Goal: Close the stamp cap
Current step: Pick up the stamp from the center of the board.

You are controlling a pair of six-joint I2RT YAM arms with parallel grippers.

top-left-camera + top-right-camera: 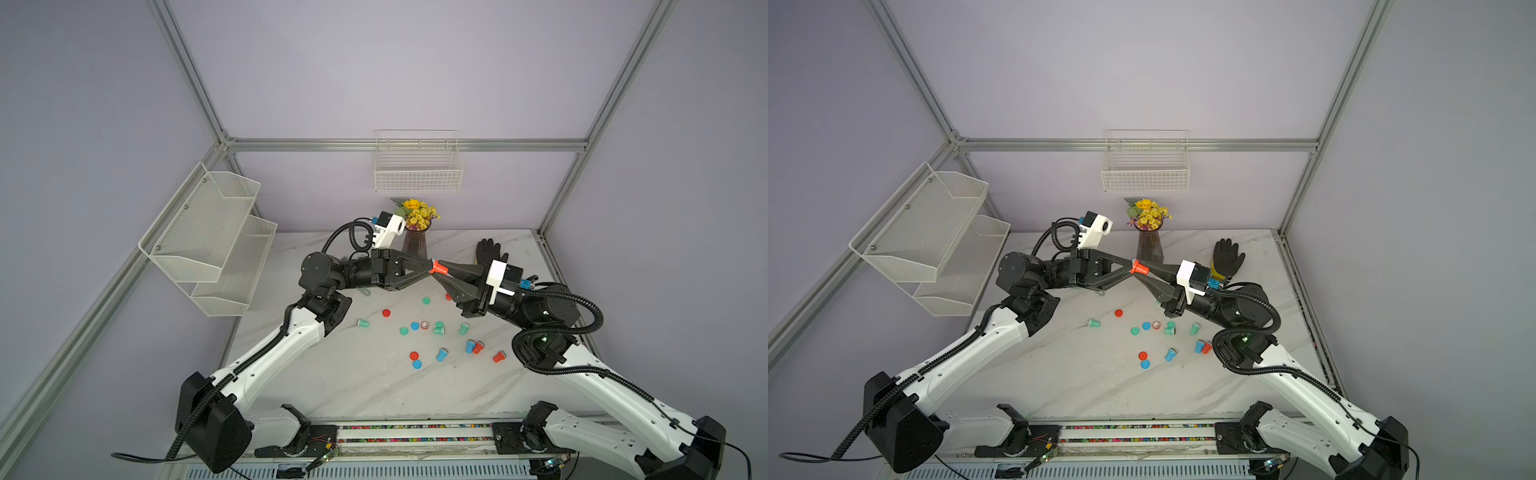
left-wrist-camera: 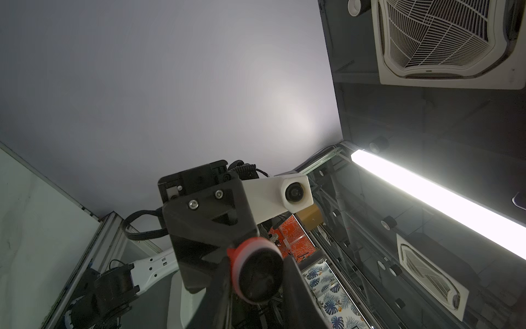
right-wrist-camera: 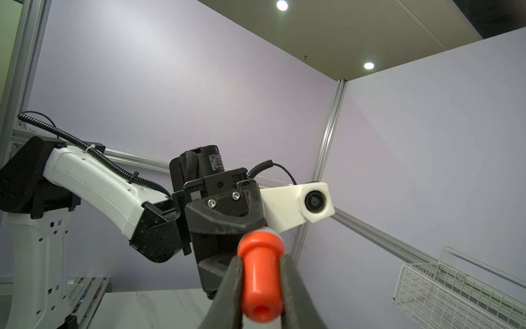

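Hovering well above the table (image 1: 374,382), the two arms met tip to tip. The right gripper (image 1: 441,271) was clamped on the narrow handle of the orange stamp (image 3: 260,282), and the left gripper (image 1: 429,266) was pinched tight on the red-rimmed cap (image 2: 256,273), right at the stamp's wide end. A white sliver showed at that end in the right wrist view, so whether the cap was fully seated could not be told. Risks, as judged: if cap and stamp were off-axis, a push would likely cock the cap or lever the slick handle out of the right fingers. If either grip let go before the cap caught, the piece would drop among the loose caps and stamps (image 1: 414,326) below. The stamp's long axis lay roughly level, along the line between the grippers. Its wide end pointed at the left gripper and its handle end back toward the right wrist.
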